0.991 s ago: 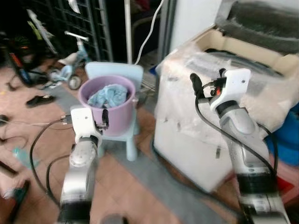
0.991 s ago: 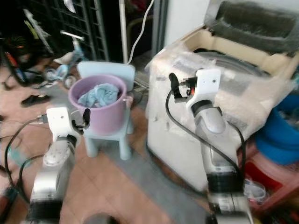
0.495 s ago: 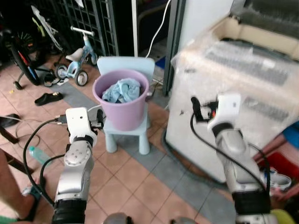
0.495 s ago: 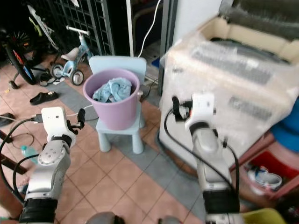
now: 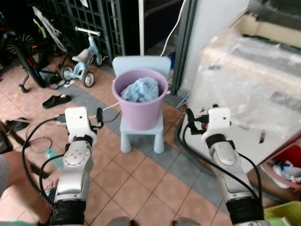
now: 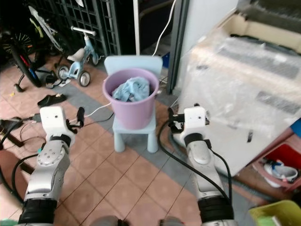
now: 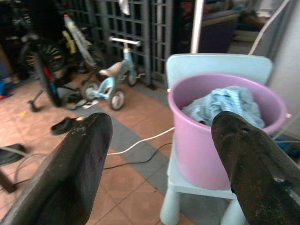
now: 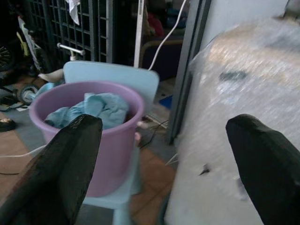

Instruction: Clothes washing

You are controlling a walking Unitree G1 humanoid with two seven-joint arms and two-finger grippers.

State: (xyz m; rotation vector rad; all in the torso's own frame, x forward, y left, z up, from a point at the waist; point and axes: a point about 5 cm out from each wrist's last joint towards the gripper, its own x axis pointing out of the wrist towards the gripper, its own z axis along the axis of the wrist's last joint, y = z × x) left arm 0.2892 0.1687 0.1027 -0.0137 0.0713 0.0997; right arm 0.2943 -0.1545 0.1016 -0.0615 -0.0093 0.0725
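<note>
Left gripper, right gripper — wide apart, empty

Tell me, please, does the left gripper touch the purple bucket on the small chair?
Apart. In the left eye view the left gripper stands short of the purple bucket, with bare floor tiles between them; the left wrist view shows its fingers open, the bucket beyond.

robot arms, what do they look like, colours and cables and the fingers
Both arms are silver metallic tubes with jointed segments, each ending in a white boxy wrist block. Thick black cables loop from each block down along the arm. The left gripper and right gripper each have two long, matte black fingers with rounded tips. A small red-orange detail sits beside the right arm's white block.
</note>
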